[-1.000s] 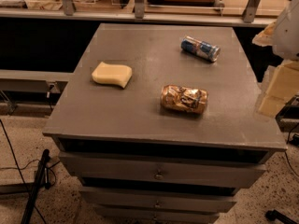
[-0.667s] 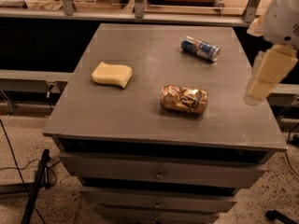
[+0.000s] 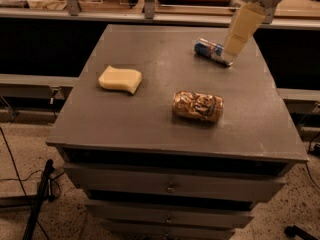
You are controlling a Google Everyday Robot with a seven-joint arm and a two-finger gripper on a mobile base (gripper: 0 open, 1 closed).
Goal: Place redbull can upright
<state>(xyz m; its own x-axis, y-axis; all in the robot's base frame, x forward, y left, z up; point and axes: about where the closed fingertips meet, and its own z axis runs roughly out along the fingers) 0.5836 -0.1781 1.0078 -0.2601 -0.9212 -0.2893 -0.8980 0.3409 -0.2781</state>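
The redbull can [image 3: 208, 49], slim, blue and silver, lies on its side at the far right of the grey table top [image 3: 150, 129]. My gripper [image 3: 233, 46] comes down from the upper right on a cream-coloured arm. It hangs right over the can's right end and covers that end.
A wider gold-orange dented can [image 3: 197, 106] lies on its side near the table's middle. A yellow sponge [image 3: 120, 79] lies at the left. Drawers [image 3: 170, 186] sit under the table top. A rail with shelving runs behind the table, and a dark stand [image 3: 37, 199] is on the floor at the left.
My gripper has moved from beside the table's right edge up and left to the redbull can's right end. The cans and sponge have not moved.
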